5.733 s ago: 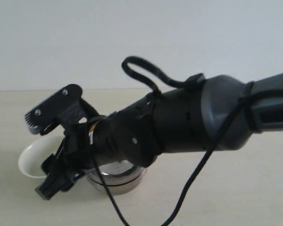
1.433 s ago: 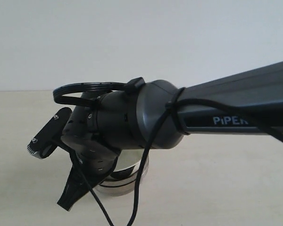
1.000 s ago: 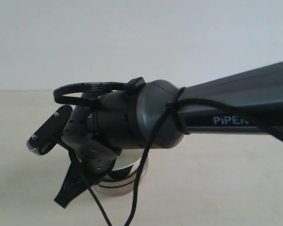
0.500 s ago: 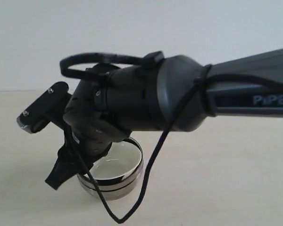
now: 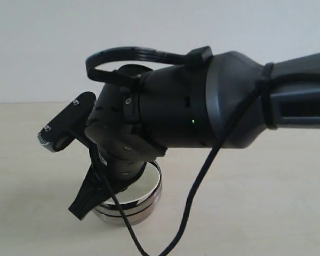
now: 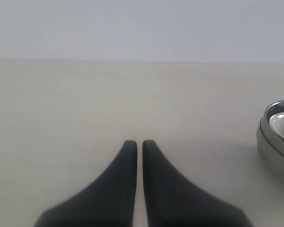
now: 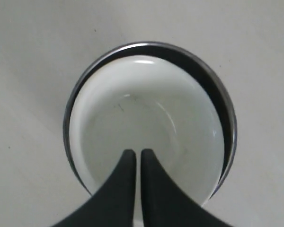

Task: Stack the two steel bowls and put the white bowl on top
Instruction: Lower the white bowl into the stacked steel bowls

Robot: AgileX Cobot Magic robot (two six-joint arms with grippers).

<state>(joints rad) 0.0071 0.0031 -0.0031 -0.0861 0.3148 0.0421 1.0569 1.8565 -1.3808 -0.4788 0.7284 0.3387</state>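
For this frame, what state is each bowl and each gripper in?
steel bowls: stacked one in the other, upright on the table.
white bowl: upright, empty, nested in the top steel bowl.
right gripper: shut, holding nothing, over the white bowl.
left gripper: shut, holding nothing, apart from the bowls.
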